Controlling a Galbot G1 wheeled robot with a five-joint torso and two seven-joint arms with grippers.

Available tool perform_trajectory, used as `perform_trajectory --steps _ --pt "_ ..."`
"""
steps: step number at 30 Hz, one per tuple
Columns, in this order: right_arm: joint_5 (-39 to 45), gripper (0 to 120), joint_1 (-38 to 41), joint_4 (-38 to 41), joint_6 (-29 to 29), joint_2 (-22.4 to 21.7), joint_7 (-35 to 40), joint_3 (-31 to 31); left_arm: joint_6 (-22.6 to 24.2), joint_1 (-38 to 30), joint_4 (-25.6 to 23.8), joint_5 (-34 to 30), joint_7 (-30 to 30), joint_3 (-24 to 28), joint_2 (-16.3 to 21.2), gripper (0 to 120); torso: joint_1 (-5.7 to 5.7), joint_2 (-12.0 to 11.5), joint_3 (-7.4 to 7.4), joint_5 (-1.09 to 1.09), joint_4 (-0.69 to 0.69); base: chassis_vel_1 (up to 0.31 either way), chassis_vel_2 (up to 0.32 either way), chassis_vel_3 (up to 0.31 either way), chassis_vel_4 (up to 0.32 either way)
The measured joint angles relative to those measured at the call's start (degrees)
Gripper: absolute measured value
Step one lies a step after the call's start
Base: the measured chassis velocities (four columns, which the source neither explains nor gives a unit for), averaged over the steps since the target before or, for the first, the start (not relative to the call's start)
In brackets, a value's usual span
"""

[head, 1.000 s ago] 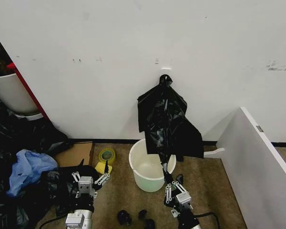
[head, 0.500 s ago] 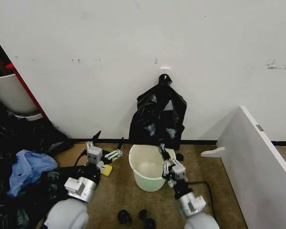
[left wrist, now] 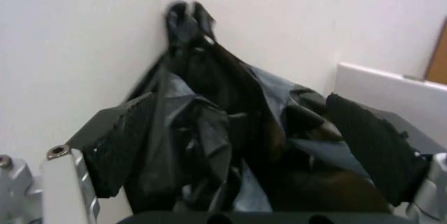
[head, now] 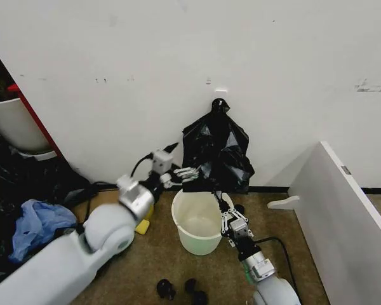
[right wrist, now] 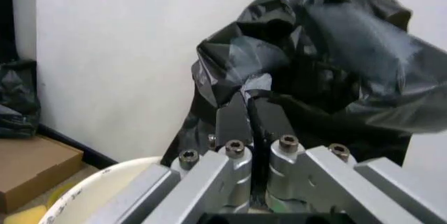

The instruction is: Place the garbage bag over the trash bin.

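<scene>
Against the white wall (head: 114,51), at 12 o'clock from the robot, the bag (head: 217,152) hangs from a small hook (head: 221,93), bunched and crinkled, with its lower edge just above the far rim of the bin (head: 202,238). The bin stands upright on the brown floor (head: 159,267), directly under the bag, and its inside is bare.

The left arm (head: 95,238) reaches from 7 o'clock up and forward, bent at the wrist, so that the left gripper (head: 176,166) is at the bag's left edge, at about 10 o'clock from the bin. Its fingers (left wrist: 66,182) are spread wide, one on each side of the hanging plastic, and in the left wrist view the bag lies between them without being squeezed.

The right arm (head: 267,286) rises from 5 o'clock, and its forearm points forward, about level, over the near right rim of the bin. The right gripper (head: 220,197) is at the bottom edge of the bag, and in the right wrist view its two dark fingers (right wrist: 231,122) are pressed together, pinching a fold of the black plastic.

At 9 o'clock a heap of dark bags (head: 19,184) with a blue one (head: 35,225) lies on the floor, and a white panel (head: 343,216) stands at 3 o'clock.
</scene>
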Motion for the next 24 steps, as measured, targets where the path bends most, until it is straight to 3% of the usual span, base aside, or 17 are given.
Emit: perform_trajectory --steps 6,10,18,24 --pt "-0.13 0 -0.59 -0.07 0.40 0.63 0.20 0.00 7.42 -9.34 0.43 -5.21 -3.67 8.67 0.08 94 0.00 0.00 -0.01 0.01 0.00 0.000 0.000 0.000 0.000" --pt "-0.13 0 -0.56 0.01 0.42 0.80 0.23 0.00 10.99 -12.22 1.25 -5.94 -4.89 11.51 -0.48 94 0.00 0.00 -0.01 0.00 0.01 0.000 0.000 0.000 0.000" --pt "-0.19 0 -0.91 0.44 0.41 1.42 0.28 -0.19 18.22 -15.13 4.83 -2.47 -7.63 14.06 -2.27 86 0.00 0.00 -0.01 0.00 0.01 0.000 0.000 0.000 0.000" --pt "-0.14 0 -1.15 1.25 0.28 1.59 0.28 -0.36 18.95 -16.87 8.90 -1.18 -7.43 15.79 -5.03 90 0.00 0.00 -0.01 0.00 0.01 0.000 0.000 0.000 0.000"
